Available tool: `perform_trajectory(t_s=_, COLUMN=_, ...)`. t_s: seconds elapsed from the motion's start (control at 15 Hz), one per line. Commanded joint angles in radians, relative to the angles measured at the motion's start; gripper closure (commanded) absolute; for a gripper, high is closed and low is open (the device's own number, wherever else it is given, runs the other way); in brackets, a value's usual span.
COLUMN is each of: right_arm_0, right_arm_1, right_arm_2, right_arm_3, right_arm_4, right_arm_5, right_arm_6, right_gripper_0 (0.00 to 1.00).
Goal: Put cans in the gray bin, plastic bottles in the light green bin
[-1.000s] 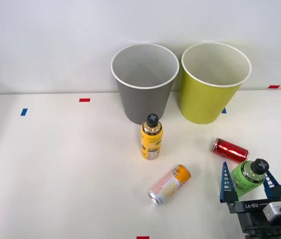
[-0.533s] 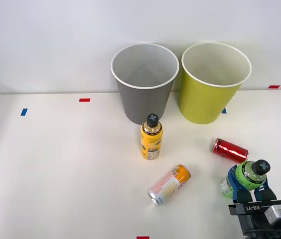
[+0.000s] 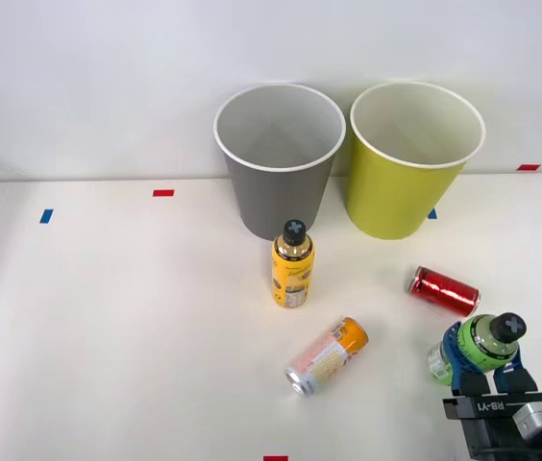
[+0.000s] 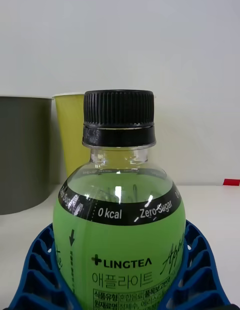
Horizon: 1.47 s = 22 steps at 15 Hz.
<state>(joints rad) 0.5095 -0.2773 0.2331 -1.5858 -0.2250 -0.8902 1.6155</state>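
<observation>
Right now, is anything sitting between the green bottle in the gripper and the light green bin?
Yes. The red can lies on its side between the green bottle, held in the right gripper, and the light green bin.

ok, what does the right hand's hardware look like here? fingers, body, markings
The right hand has two blue fingers with ribbed, open lattice walls that curve. They mount on a dark gray, blocky body printed "RB-Y1" in white. A small silver-gray box sits at the body's right end, with a black cable running off it.
</observation>
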Motion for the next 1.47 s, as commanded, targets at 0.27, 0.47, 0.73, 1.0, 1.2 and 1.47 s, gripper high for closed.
perform_trajectory(t_s=0.27, right_arm_0=0.173, right_arm_1=-0.017, right_arm_2=0.023, right_arm_3=-0.318, right_arm_4=-0.013, right_arm_5=0.142, right_arm_6=-0.019, right_gripper_0=1.00)
perform_trajectory(t_s=0.47, right_arm_0=0.152, right_arm_1=-0.043, right_arm_2=0.058, right_arm_3=-0.454, right_arm_4=-0.103, right_arm_5=0.209, right_arm_6=-0.031, right_gripper_0=1.00)
perform_trajectory(t_s=0.73, right_arm_0=-0.016, right_arm_1=-0.115, right_arm_2=0.072, right_arm_3=-0.502, right_arm_4=-0.297, right_arm_5=0.211, right_arm_6=-0.022, right_gripper_0=1.00)
perform_trajectory(t_s=1.0, right_arm_0=-0.238, right_arm_1=-0.099, right_arm_2=0.028, right_arm_3=-0.520, right_arm_4=-0.421, right_arm_5=0.338, right_arm_6=-0.022, right_gripper_0=1.00)
perform_trajectory(t_s=1.2, right_arm_0=-0.379, right_arm_1=-0.097, right_arm_2=-0.046, right_arm_3=-0.533, right_arm_4=-0.528, right_arm_5=0.452, right_arm_6=-0.031, right_gripper_0=1.00)
perform_trajectory(t_s=1.47, right_arm_0=-0.485, right_arm_1=-0.111, right_arm_2=-0.144, right_arm_3=-0.533, right_arm_4=-0.606, right_arm_5=0.574, right_arm_6=-0.023, right_gripper_0=1.00)
